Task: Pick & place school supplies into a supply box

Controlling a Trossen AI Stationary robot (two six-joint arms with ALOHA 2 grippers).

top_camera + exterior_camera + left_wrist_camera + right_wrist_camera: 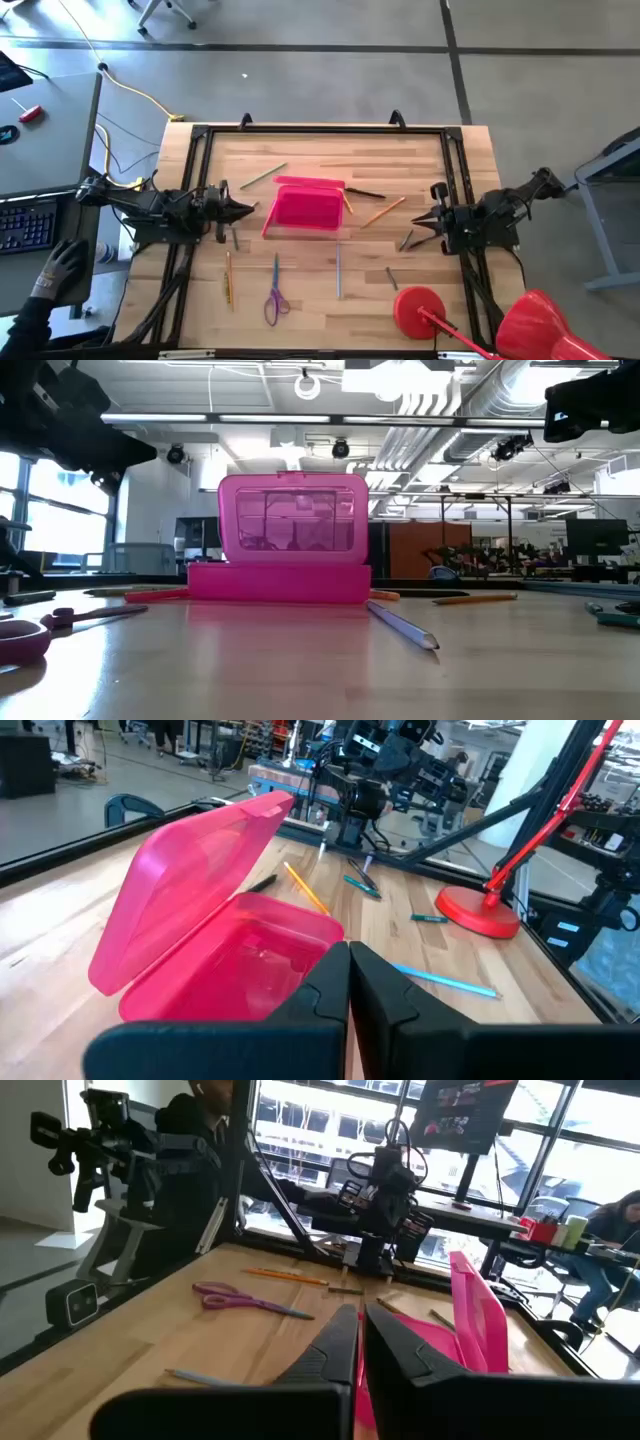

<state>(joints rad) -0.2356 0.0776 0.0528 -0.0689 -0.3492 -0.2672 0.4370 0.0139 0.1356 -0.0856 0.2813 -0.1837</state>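
The pink box [303,210] sits mid-desk [320,300] with its lid up, nothing visible inside. The left tool [246,209] hovers just beside the box's left end, fingers pressed together and holding nothing. The right tool [420,221] waits well to the box's right, closed and empty too. Pencils and pens lie scattered around: a green one [263,176] behind the box, an orange one [383,212] right of it, a blue one [339,272] in front. Scissors [274,301] lie near the front edge, beside a yellow pencil [228,278].
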